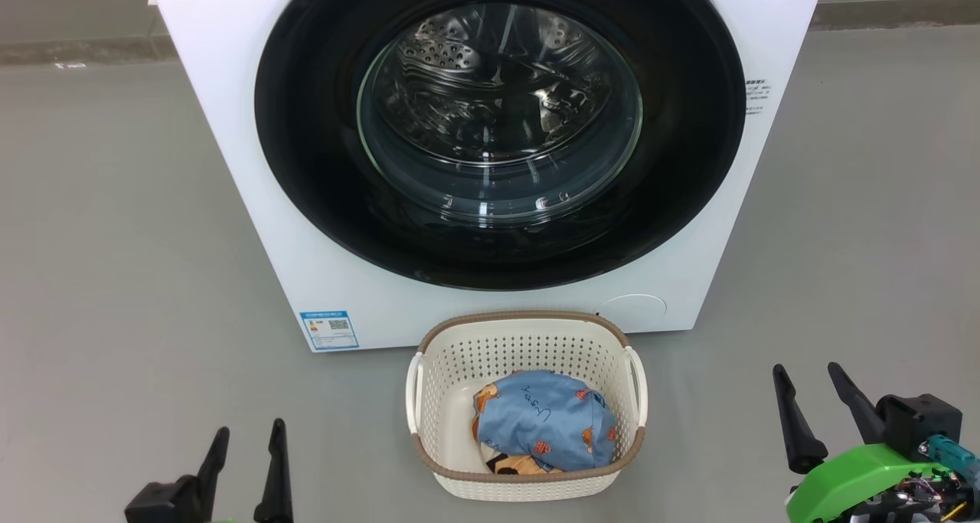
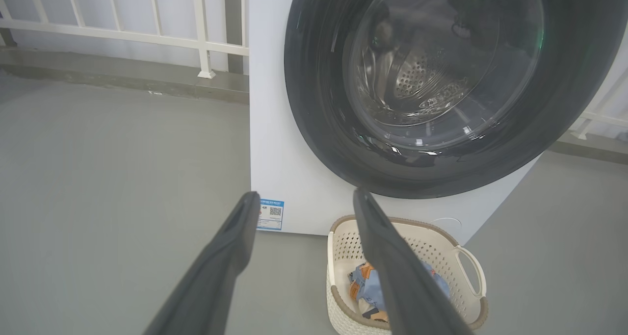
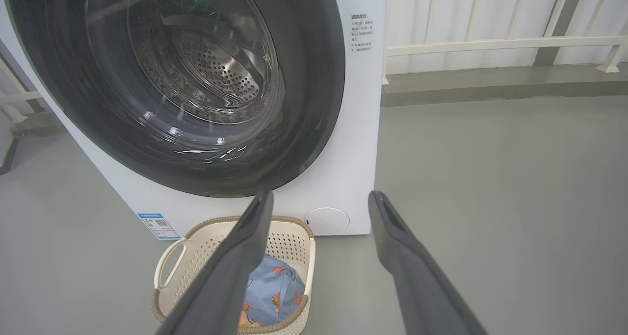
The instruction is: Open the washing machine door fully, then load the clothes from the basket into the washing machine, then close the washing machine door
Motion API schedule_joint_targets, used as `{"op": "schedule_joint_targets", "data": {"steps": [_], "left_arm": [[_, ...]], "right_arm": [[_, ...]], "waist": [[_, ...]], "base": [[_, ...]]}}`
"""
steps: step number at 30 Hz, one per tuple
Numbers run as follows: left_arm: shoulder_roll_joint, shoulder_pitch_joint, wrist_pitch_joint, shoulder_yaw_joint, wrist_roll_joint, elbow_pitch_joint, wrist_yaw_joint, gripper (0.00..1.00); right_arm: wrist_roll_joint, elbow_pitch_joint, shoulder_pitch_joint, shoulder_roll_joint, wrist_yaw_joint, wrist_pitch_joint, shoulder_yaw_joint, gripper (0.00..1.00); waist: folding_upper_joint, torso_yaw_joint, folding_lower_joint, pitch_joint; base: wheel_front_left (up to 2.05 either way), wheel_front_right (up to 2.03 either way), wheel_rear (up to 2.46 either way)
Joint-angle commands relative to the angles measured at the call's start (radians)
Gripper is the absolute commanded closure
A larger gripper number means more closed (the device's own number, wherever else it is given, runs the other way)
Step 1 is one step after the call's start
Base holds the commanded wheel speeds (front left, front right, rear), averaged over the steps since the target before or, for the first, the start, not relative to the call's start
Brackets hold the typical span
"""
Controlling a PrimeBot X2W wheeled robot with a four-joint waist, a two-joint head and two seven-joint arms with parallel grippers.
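The white washing machine point(image 1: 230, 109) faces me with its round black door point(image 1: 306, 163) shut flat against the front; the steel drum shows through the glass. On the floor in front stands the cream basket point(image 1: 528, 339), holding the light blue printed clothes point(image 1: 547, 420). My left gripper point(image 1: 249, 435) is open at the lower left, left of the basket. Low on the right, my right gripper point(image 1: 808, 376) is open, apart from the basket. The wrist views show the door point(image 2: 314, 104) point(image 3: 314, 104), the basket point(image 2: 441, 242) point(image 3: 196, 251) and the clothes point(image 2: 368, 288) point(image 3: 272, 286) beyond the open left gripper point(image 2: 306, 197) and right gripper point(image 3: 321, 197).
A blue label point(image 1: 329, 330) sits at the machine's lower left corner. Grey floor point(image 1: 115, 278) spreads on both sides of the machine. A white railing point(image 2: 122, 31) point(image 3: 490, 45) runs along a raised kerb behind it.
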Motion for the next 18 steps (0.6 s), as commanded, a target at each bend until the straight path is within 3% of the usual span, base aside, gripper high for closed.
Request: {"op": "schedule_joint_targets", "data": {"steps": [1,14,18], "left_arm": [[0.024,-0.041,-0.018,0.022,0.037,-0.011,0.013,0.00],[0.037,-0.054,-0.055,0.011,0.151,0.006,0.050,0.00],[0.034,-0.050,-0.055,0.010,0.151,-0.002,0.060,0.00]], "right_arm": [[-0.044,-0.031,-0.015,-0.020,0.005,-0.014,0.026,0.00],[-0.195,-0.050,-0.015,-0.026,0.006,-0.033,0.020,0.00],[-0.192,-0.052,-0.015,-0.020,0.006,-0.033,0.014,0.00]], "waist": [[0.0000,0.001,0.0000,0.000],[0.0000,0.007,0.0000,-0.001],[0.0000,0.006,0.0000,-0.001]], "base": [[0.00,0.00,0.00],[0.00,0.00,0.00],[0.00,0.00,0.00]]}}
